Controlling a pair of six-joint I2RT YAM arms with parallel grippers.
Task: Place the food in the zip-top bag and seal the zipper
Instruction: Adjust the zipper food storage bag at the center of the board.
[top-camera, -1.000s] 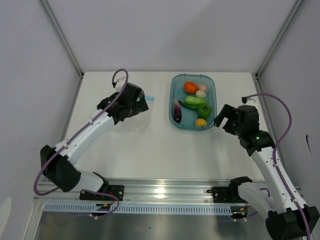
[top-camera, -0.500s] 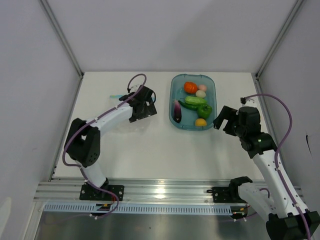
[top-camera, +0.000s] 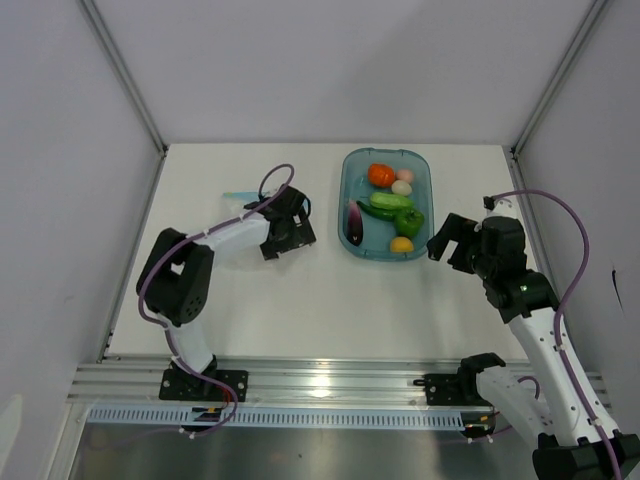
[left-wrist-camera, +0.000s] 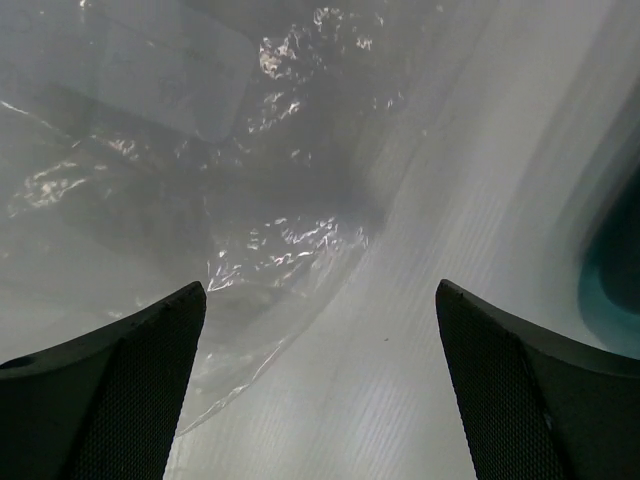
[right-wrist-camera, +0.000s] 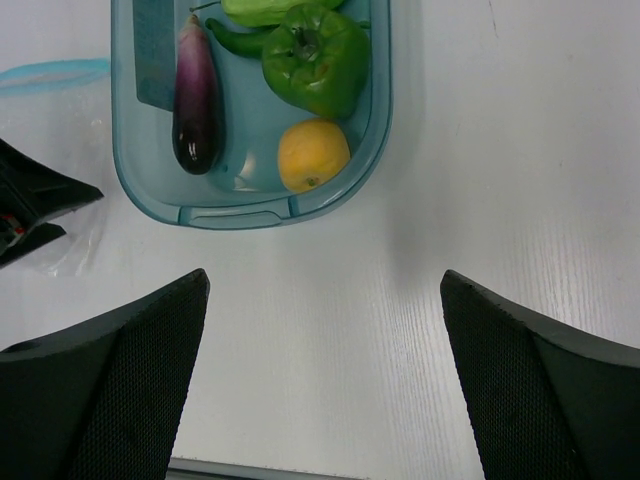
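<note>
Where zip-top bag (left-wrist-camera: 280, 235) crinkles, teal tray (right-wrist-camera: 238, 213) curves smooth.

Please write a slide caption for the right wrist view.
Open right end effector facing a teal tray holding eggplant, green pepper and lemon.

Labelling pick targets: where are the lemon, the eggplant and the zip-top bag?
lemon (right-wrist-camera: 313, 155), right wrist view, middle of rind.
eggplant (right-wrist-camera: 195, 95), right wrist view, mid-body.
zip-top bag (left-wrist-camera: 200, 180), left wrist view, crinkled film.

We see eight toy foods (top-camera: 409, 221) in one blue tray (top-camera: 384, 257), one clear bag (top-camera: 240, 203), and two robot arms (top-camera: 232, 237).
</note>
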